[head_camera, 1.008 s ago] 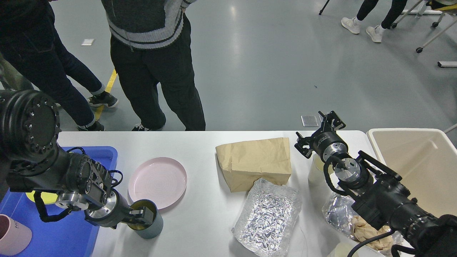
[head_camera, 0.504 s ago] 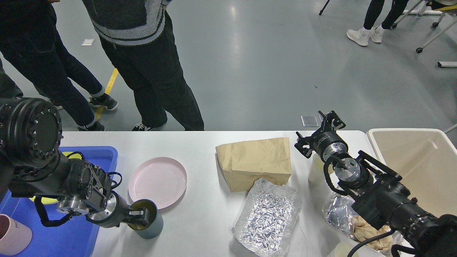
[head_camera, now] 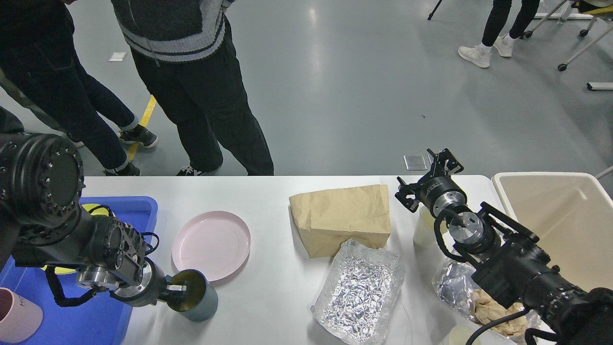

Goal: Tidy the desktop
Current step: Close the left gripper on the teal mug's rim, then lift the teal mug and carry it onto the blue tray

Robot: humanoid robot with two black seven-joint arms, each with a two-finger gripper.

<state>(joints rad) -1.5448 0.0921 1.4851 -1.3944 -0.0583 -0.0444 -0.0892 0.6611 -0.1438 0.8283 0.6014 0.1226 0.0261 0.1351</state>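
Note:
The white desktop (head_camera: 268, 201) carries a pink plate (head_camera: 210, 245), a brown paper bag (head_camera: 342, 218), a crumpled bubble-wrap bag (head_camera: 359, 290) and a grey-blue cup (head_camera: 198, 302). My left gripper (head_camera: 179, 291) is shut on the cup's rim near the front left, and the cup leans toward the left. My right gripper (head_camera: 426, 176) is open at the back right, just above a white paper cup (head_camera: 421, 232), holding nothing.
A blue tray (head_camera: 96, 318) at the left edge holds a pink cup (head_camera: 17, 321) and something yellow (head_camera: 60, 269). A beige bin (head_camera: 560, 225) stands at the right. Foil with crumpled paper (head_camera: 467, 294) lies under my right arm. People stand beyond the far edge.
My left gripper has shifted slightly left with the grey-blue cup, which now tilts more toward the blue tray. The right arm has not moved. The people behind have shifted.

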